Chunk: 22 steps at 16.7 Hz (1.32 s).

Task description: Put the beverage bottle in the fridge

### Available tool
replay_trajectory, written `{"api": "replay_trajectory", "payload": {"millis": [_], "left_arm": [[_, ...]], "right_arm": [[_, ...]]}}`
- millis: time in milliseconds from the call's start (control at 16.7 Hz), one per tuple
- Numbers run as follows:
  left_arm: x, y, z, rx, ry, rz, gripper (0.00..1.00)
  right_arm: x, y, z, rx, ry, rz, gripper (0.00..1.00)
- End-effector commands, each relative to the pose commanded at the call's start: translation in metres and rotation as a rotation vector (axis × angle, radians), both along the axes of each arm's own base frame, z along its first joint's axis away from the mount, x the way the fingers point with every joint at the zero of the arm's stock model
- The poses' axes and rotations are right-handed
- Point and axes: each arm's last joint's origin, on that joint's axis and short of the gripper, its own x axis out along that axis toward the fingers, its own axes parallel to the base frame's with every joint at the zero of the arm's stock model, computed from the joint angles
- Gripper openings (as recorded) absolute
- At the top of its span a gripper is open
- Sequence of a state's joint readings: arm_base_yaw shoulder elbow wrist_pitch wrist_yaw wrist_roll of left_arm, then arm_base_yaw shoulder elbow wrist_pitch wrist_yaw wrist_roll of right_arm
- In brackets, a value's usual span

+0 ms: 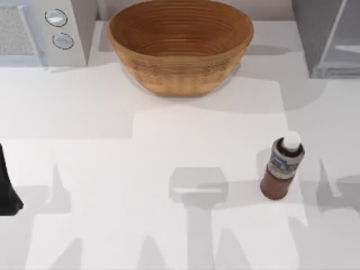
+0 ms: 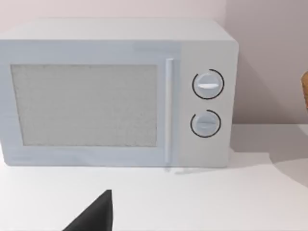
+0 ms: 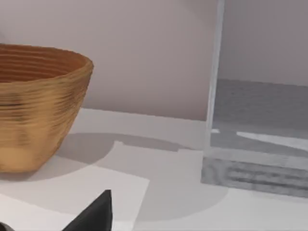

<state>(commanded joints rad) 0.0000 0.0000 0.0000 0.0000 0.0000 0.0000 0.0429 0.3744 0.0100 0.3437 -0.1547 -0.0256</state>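
The beverage bottle (image 1: 281, 167) stands upright on the white table's right side, with reddish-brown contents, a white cap and a grey-blue label band. The fridge (image 1: 329, 39) is the dark-grey speckled box at the back right; in the right wrist view its pale glassy panel (image 3: 214, 72) rises edge-on beside a grey inner floor (image 3: 260, 134). My left gripper (image 1: 8, 191) is a dark shape at the table's left edge, far from the bottle. A dark tip of my right gripper (image 3: 94, 214) shows low in the right wrist view, which faces the fridge and the bowl.
A large woven bowl (image 1: 180, 45) sits at the back centre, between the fridge and a white microwave (image 1: 34, 31) with two round knobs at the back left. The microwave (image 2: 115, 91) faces the left wrist camera. Bare white tabletop (image 1: 169, 169) lies around the bottle.
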Motion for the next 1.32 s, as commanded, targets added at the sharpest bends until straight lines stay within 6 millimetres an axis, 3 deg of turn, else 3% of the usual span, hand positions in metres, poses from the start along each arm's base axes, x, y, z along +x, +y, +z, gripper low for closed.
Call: {"api": "replay_trajectory", "payload": {"millis": [540, 900, 1320], "left_arm": [[0.0, 0.0, 0.0, 0.0, 0.0, 0.0, 1.0], [0.0, 0.0, 0.0, 0.0, 0.0, 0.0, 1.0], [0.0, 0.0, 0.0, 0.0, 0.0, 0.0, 1.0]], "right_arm": [[0.041, 0.021, -0.042, -0.051, 0.135, 0.356, 1.0], [0.049, 0.033, -0.069, -0.058, 0.17, 0.537, 1.0], [0.049, 0.035, -0.074, -0.057, 0.174, 0.572, 1.0]]}}
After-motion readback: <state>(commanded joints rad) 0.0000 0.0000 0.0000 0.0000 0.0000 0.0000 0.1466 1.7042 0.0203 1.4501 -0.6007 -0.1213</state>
